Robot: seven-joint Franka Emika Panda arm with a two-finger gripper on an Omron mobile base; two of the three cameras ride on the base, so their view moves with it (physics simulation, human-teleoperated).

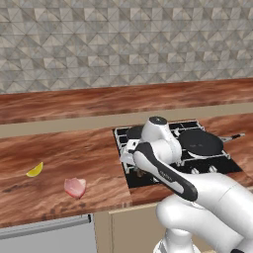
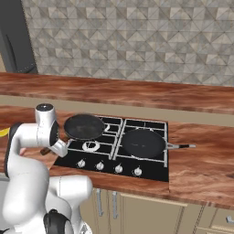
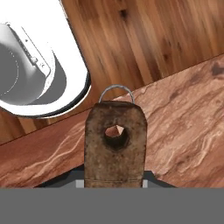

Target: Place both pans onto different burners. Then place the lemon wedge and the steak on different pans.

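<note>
On the wooden worktop (image 1: 59, 158) the cooktop (image 2: 137, 170) carries one pan (image 2: 143, 143), handle pointing right, while my fingers (image 2: 47, 150) clench the brown handle (image 3: 114, 146) of the other pan (image 2: 84, 126), its handle running toward the worktop's front edge.

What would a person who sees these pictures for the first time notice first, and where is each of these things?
The white arm dominates; its gripper is shut on the brown handle of the left pan, over the cooktop's left burners. The second pan sits on a right burner, its handle pointing right. Left of the cooktop, the lemon wedge and steak lie on the wooden counter.
</note>
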